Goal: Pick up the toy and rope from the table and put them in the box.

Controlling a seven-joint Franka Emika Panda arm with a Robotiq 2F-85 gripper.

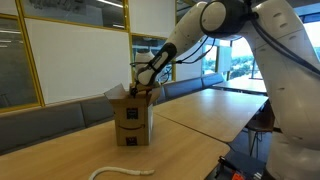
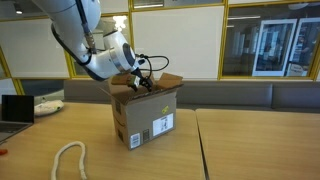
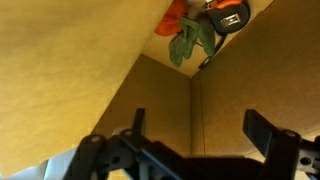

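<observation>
Here we are over the box [image 2: 150, 120], and the arm [image 1: 190, 40] reaches down so that the gripper [image 2: 142, 82] sits right at the open flaps. In the wrist view the pincer is spread wide, its two dark fingers [image 3: 138, 125] well apart, with nothing between them but bare cardboard. It holds nothing.

And there's the toy [image 3: 190, 38]: green with a red part, lying down inside the box against a corner of the inner wall, clear of the jaws. Beside it sits a dark, orange-marked object [image 3: 228, 15] that I can't make out.

So I judge the first half as done: toy in the box. The rope [image 1: 122, 172] is another matter. In both exterior views it lies limp and wavy on the table [image 1: 210, 115], in front of the box and well apart from it [image 2: 68, 158], with nothing touching it.

The next move, as I read it, calls for lifting straight up clear of the flaps, swinging out over the table, coming down with the jaws wide across the cord and pinching it. A thin, slack cord like that may slip or trail, so a grip near its middle looks wisest.
</observation>
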